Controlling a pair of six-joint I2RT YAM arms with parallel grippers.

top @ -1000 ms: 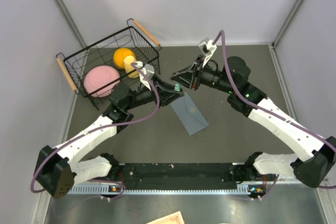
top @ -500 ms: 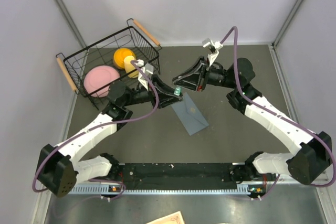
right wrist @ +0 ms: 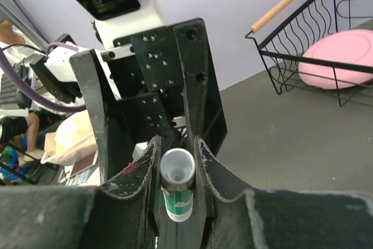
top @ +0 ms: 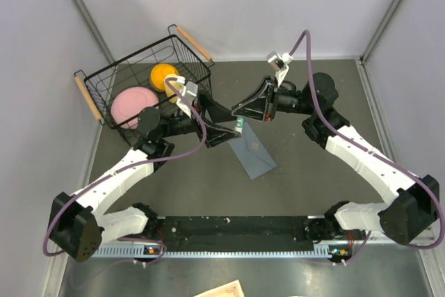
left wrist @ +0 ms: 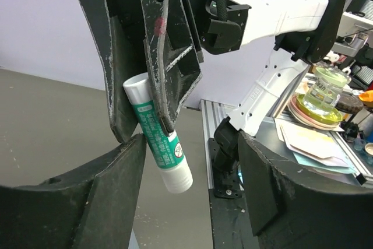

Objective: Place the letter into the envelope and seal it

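Note:
The blue-grey envelope [top: 253,152] lies flat on the dark table with a small gold spot on its face. The letter is out of view. A white-and-green glue stick [top: 239,123] hangs above the envelope's far corner, and my right gripper [top: 240,115] is shut on it. The right wrist view looks down on the stick's white end [right wrist: 176,166] pinched between the right gripper [right wrist: 176,144]. My left gripper [left wrist: 192,150] stands open around the stick's lower end [left wrist: 166,155] without touching it; it faces the right gripper [left wrist: 145,129] tip to tip.
A black wire basket [top: 110,71] with wooden handles stands at the back left, holding a pink plate [top: 133,106] and a yellow object [top: 164,74]. Grey walls close in the table on three sides. A pale sheet corner [top: 224,289] pokes in below the near rail.
My left gripper has opened and let go of the glue stick, drawing back slightly left. The right gripper still holds the stick, now over the envelope's far corner.

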